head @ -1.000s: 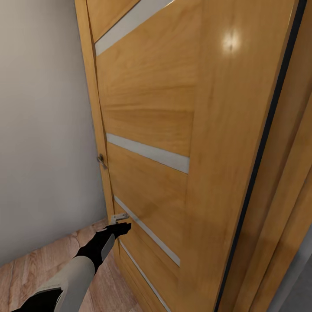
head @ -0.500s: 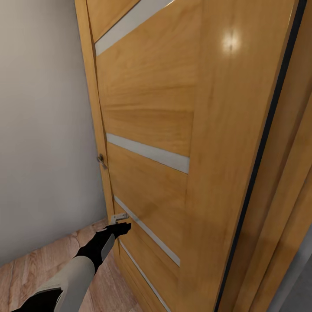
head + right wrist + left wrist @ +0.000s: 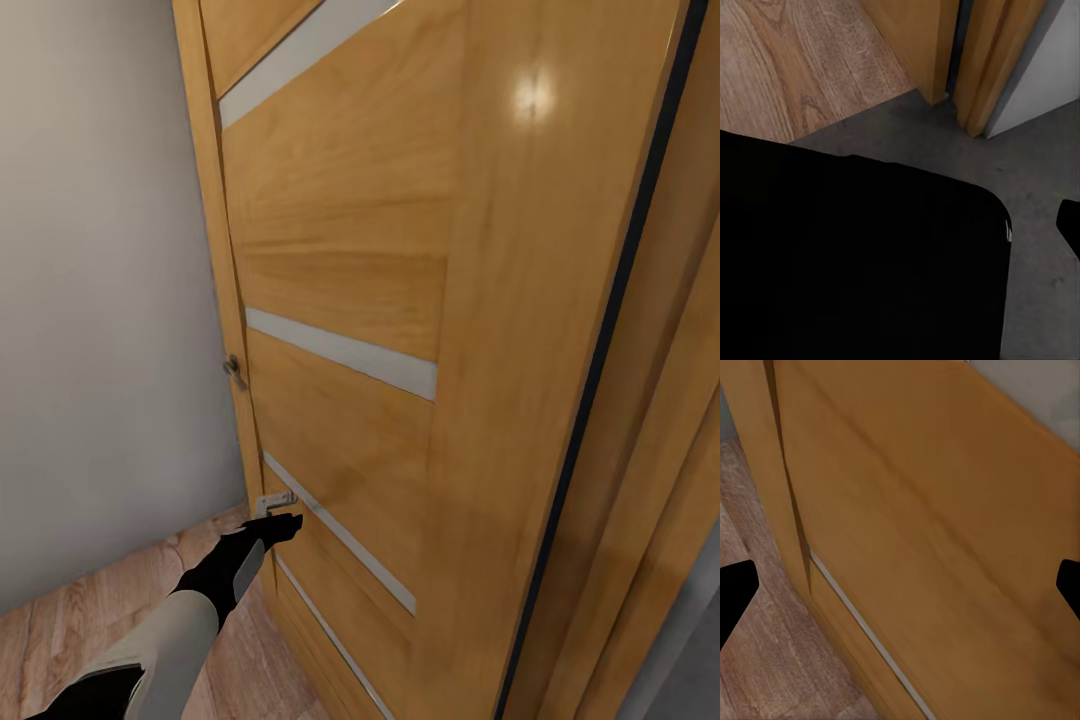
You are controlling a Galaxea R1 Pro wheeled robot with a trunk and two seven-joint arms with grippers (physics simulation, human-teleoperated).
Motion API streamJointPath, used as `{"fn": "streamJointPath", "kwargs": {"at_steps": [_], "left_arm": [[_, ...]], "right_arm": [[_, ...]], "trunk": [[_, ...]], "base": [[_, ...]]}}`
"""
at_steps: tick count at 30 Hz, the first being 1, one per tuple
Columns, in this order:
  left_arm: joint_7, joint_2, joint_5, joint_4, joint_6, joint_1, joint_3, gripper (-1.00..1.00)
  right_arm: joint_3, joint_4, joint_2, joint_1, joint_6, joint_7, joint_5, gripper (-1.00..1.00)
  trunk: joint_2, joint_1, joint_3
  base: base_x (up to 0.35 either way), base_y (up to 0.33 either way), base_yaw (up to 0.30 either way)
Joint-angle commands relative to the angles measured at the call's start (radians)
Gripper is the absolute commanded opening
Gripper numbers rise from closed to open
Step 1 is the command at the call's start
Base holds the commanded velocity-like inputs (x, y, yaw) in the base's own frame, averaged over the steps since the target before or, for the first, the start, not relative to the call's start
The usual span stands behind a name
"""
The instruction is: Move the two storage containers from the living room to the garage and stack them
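An orange-brown wooden door (image 3: 400, 300) with pale inset strips takes up most of the view, its leaf standing ajar and edge-on at right against a dark seal strip, with a small metal handle (image 3: 233, 368) on its left edge beside the plain pale wall (image 3: 100, 300). The left arm reaches up from the near left over light wood plank flooring (image 3: 90, 620), and the left end effector (image 3: 283, 523) is at the lower part of the door's left edge, just below a small metal plate (image 3: 274, 502); whether its fingers are parted cannot be judged here.
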Motion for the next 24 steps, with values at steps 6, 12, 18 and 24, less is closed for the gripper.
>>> {"fn": "streamJointPath", "kwargs": {"at_steps": [6,12,18,24], "left_arm": [[0.000,-0.001,0.000,-0.002,0.006,0.000,0.004,1.00],[0.000,-0.001,0.000,-0.002,0.006,0.000,0.005,1.00],[0.000,-0.001,0.000,-0.002,0.006,0.000,0.005,1.00],[0.000,-0.001,0.000,-0.002,0.006,0.001,0.005,1.00]], "right_arm": [[-0.006,0.001,0.000,0.000,-0.003,-0.001,0.007,1.00],[-0.006,0.001,0.000,0.000,-0.003,-0.001,0.007,1.00],[-0.006,0.001,0.000,-0.001,-0.003,-0.001,0.008,1.00],[-0.006,0.001,0.000,-0.001,-0.003,-0.001,0.008,1.00]], "trunk": [[-0.001,0.000,-0.001],[-0.001,0.000,-0.001],[-0.001,0.000,-0.001],[-0.001,0.000,-0.001]], "base": [[0.022,0.000,0.000],[0.220,0.000,0.000],[0.074,0.000,0.000],[0.005,0.000,0.000]]}}
